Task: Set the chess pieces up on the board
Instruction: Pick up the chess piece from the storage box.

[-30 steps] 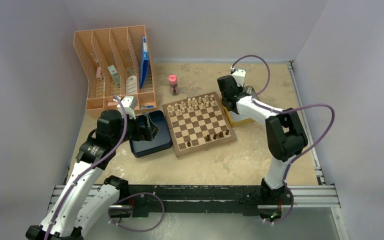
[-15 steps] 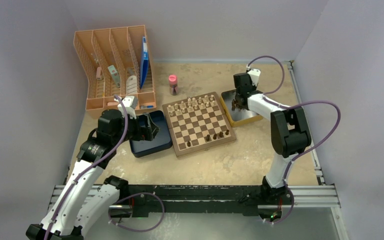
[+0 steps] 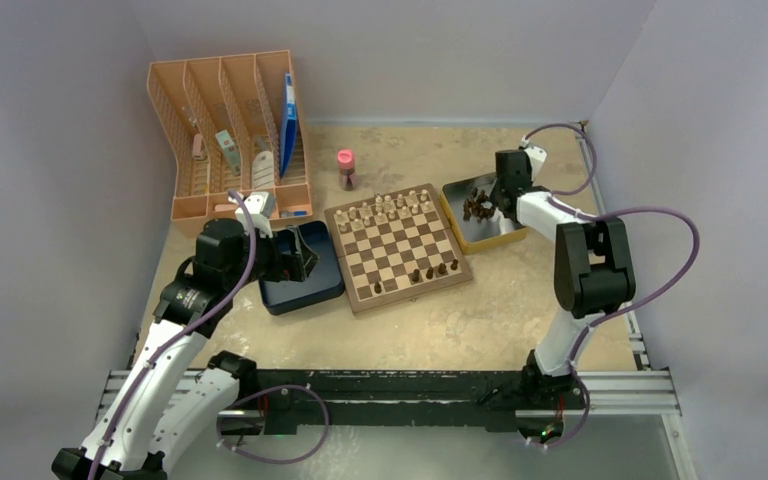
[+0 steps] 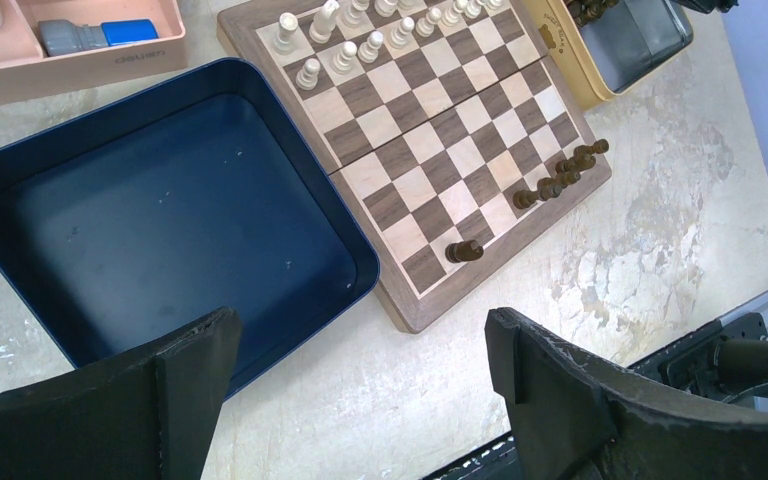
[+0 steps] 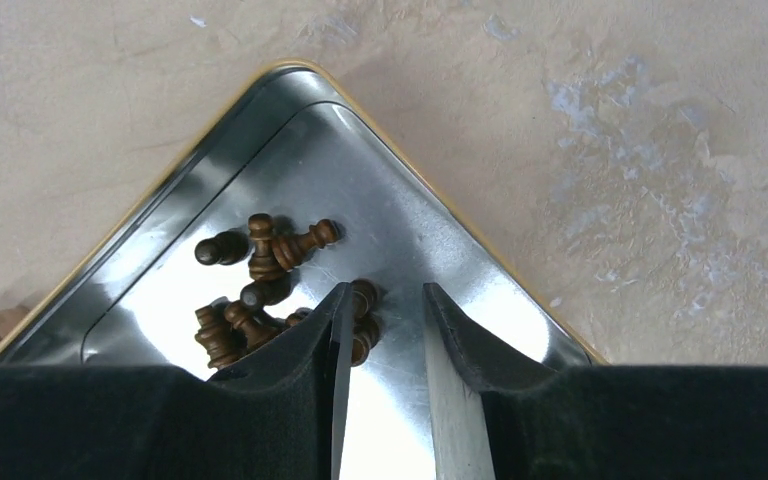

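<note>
The board (image 3: 397, 248) lies mid-table, also in the left wrist view (image 4: 440, 130). Cream pieces (image 3: 390, 208) fill its far rows. A few dark chess pieces (image 3: 430, 270) stand near its near right corner (image 4: 555, 180), and one stands alone (image 4: 463, 250) further left. Several more dark pieces (image 5: 260, 270) lie heaped in a metal tin (image 5: 440, 250) right of the board (image 3: 487, 232). My right gripper (image 5: 387, 292) hovers over the tin (image 3: 505, 192), slightly open and empty, with pieces just past its left finger. My left gripper (image 4: 360, 318) is wide open and empty by the blue box (image 3: 305, 262).
A dark blue square box (image 4: 160, 220) (image 3: 295, 285) sits empty left of the board. An orange file organizer (image 3: 230, 130) stands at the back left. A small pink bottle (image 3: 345, 168) stands behind the board. A metal rail (image 3: 390, 385) runs along the near edge.
My right arm has swung right, from the board's far right corner to over the tin of dark pieces. The left arm has not moved.
</note>
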